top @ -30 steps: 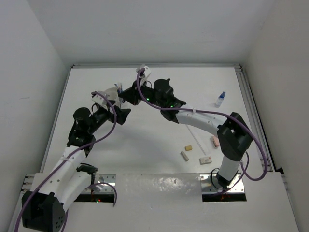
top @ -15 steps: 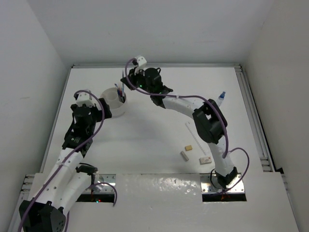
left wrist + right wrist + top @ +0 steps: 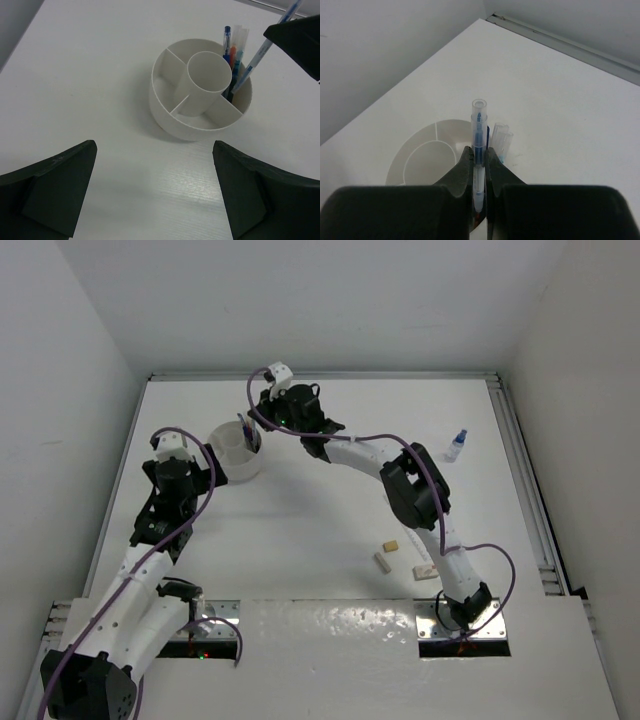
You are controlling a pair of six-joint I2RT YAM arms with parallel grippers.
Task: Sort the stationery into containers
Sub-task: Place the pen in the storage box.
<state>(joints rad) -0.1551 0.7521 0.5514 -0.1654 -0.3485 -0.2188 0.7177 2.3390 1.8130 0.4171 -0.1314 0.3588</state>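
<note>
The white round tub [image 3: 172,107] has a centre cup and compartments around it; several pens [image 3: 231,50] stand in its right compartment. My right gripper [image 3: 479,150] is shut on a blue pen [image 3: 479,131] with a clear cap. It holds the pen slanted over the tub [image 3: 422,160], lower end down among the standing pens. In the top view the right gripper [image 3: 258,423] is at the tub's [image 3: 232,455] far right rim. My left gripper [image 3: 157,200] stands open and holds nothing, short of the tub. In the top view the left gripper [image 3: 203,472] is to the tub's left.
A small blue-capped bottle [image 3: 456,445] stands at the far right. A tan eraser [image 3: 391,545], a grey eraser [image 3: 382,562] and a white eraser [image 3: 425,570] lie near the right arm's base. The right arm stretches across the table's middle.
The right gripper has lowered the blue pen into the tub's pen compartment. The left gripper has drawn back to the left, away from the tub.
</note>
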